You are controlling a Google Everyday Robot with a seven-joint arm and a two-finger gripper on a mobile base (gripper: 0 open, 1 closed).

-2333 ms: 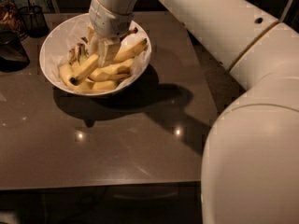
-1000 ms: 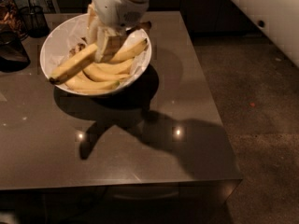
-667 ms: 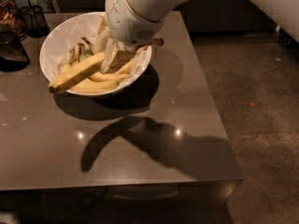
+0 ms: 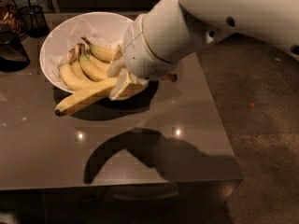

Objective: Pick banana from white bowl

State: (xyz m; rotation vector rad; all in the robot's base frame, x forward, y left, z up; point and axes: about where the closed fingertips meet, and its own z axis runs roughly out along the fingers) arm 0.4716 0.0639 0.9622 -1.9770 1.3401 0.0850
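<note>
The banana (image 4: 84,98) is long and yellow with a black tip at its lower left end. My gripper (image 4: 122,82) is shut on its right part and holds it lifted over the front rim of the white bowl (image 4: 63,36). The banana casts a curved shadow on the table below. The bowl stands at the table's back left, lined with crinkled white paper. Several shorter bananas (image 4: 88,65) with brownish stems lie inside it. My arm hides the bowl's right side.
The bowl rests on a dark glossy table (image 4: 42,148). A dark wire-mesh cup (image 4: 33,17) stands at the back left, with a dark object (image 4: 11,50) at the left edge. Speckled floor (image 4: 261,125) lies to the right.
My gripper has lifted the long banana out of the bowl and drawn it forward. The banana's tip now hangs past the bowl's front rim. The arm has swung nearer the camera.
</note>
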